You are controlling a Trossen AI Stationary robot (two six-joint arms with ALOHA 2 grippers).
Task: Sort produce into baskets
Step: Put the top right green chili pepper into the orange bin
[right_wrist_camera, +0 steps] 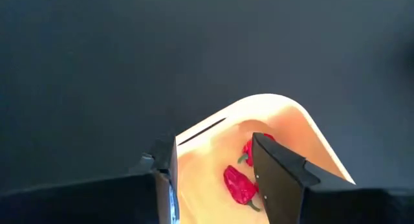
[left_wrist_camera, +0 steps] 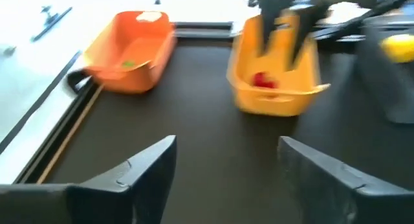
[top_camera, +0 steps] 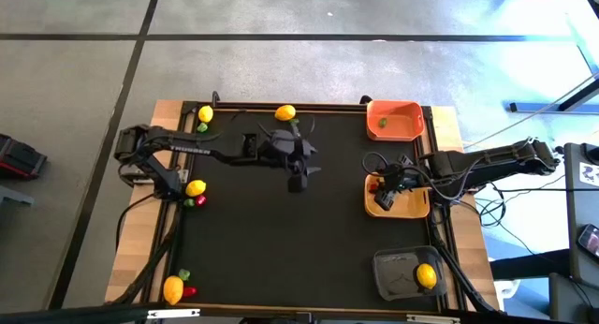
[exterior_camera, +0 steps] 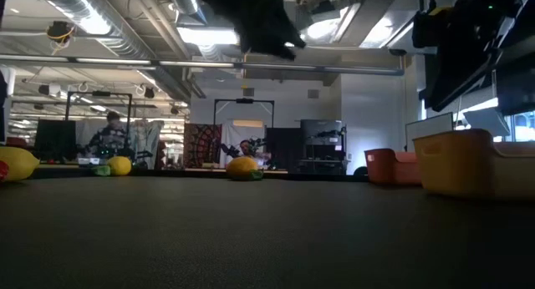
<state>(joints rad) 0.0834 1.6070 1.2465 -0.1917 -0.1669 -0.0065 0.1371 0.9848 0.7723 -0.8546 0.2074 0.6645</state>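
Note:
My left gripper hangs open and empty above the middle of the black mat; its fingers frame bare mat. My right gripper is open over the near-left corner of the yellow-tan basket, where two red pieces lie on the floor between its fingers. The orange basket holds a green piece. The dark basket holds a lemon. Loose lemons lie at the far edge, far left, left and near left.
Small red and green pieces lie beside the left lemons, with more at the near left. The three baskets line the mat's right side. Bare mat spans the middle. People and equipment show in the room behind.

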